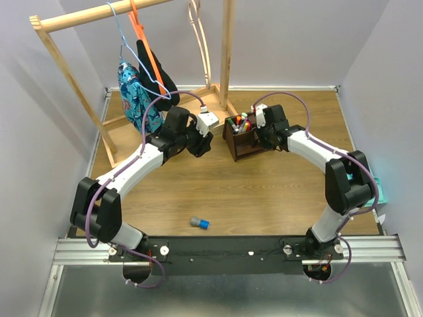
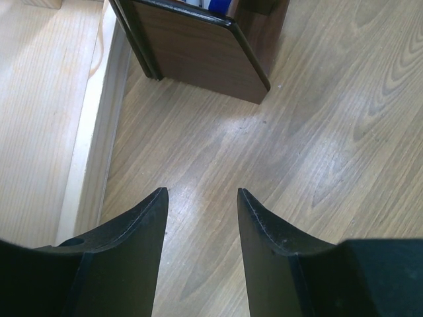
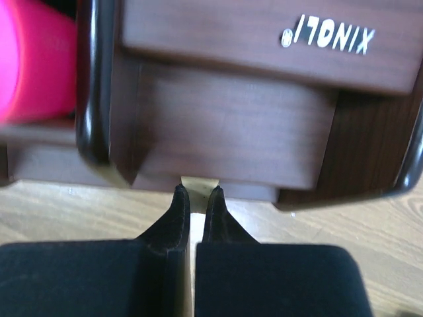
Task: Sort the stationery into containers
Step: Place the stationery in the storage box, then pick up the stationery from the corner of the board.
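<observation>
Wood-grain table (image 1: 264,191) with organiser (image 1: 241,148), pale walls (image 1: 297,39)

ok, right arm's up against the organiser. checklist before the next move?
1. Right gripper grip: fingers nearly closed, with a small tan piece pinched at the tips. Ok.
2. Tan piece lined up with a slot in the organiser: the tips are at its lower front edge, in front of an open compartment, but the line-up is unclear. Cannot tell.
3. Left gripper free: open and empty over the table. Ok.
4. Left gripper clear of the organiser: there is a gap in the left wrist view. Ok.
5. Everything sorted: the grey-blue cylinder lies loose on the table near the arm bases. Not ok.
</observation>
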You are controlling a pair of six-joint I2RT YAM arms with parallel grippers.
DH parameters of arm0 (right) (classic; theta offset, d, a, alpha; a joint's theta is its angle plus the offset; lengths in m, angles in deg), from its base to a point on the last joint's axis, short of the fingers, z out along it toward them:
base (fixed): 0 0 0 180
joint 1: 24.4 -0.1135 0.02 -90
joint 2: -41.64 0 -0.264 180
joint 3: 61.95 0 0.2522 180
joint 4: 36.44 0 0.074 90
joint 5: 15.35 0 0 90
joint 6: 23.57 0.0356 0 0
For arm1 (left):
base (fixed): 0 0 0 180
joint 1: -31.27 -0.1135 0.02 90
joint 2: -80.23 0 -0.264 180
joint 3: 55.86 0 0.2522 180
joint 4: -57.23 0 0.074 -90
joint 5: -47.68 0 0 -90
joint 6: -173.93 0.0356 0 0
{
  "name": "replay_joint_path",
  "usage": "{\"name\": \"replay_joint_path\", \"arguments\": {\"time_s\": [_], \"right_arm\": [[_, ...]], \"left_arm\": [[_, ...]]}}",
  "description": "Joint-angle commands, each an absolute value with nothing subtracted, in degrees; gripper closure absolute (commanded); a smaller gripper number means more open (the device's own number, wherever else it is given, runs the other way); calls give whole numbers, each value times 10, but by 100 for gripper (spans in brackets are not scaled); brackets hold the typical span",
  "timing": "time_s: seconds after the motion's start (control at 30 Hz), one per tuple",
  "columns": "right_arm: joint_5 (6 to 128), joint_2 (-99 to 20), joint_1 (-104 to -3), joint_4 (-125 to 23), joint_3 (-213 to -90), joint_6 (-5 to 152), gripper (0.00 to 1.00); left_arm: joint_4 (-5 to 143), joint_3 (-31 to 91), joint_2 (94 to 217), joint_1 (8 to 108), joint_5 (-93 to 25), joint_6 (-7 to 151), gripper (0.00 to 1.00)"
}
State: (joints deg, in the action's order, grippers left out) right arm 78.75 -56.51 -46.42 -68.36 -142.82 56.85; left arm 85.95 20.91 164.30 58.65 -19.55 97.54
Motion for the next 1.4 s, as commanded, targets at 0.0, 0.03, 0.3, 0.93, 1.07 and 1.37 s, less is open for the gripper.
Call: {"name": "replay_joint_path", "arguments": {"time_s": [0.0, 0.03, 0.3, 0.93, 1.07, 1.37], "right_arm": [[805, -588, -462, -664, -1458, 589, 96], [805, -593, -463, -664, -1461, 590, 96], [808, -600, -462, -666, -1465, 603, 80], [820, -537, -462, -672, -1417, 614, 55], [817, -528, -462, -670, -1394, 615, 53], [662, -434, -462, -787, -1369, 556, 51]], "left_arm": [[847, 213, 1650, 583, -184, 971, 46], [847, 213, 1651, 583, -184, 972, 46], [846, 214, 1655, 582, -186, 972, 46], [851, 213, 1647, 581, -170, 974, 44], [849, 212, 1644, 582, -169, 973, 44], [899, 208, 1620, 582, -161, 1018, 44]]}}
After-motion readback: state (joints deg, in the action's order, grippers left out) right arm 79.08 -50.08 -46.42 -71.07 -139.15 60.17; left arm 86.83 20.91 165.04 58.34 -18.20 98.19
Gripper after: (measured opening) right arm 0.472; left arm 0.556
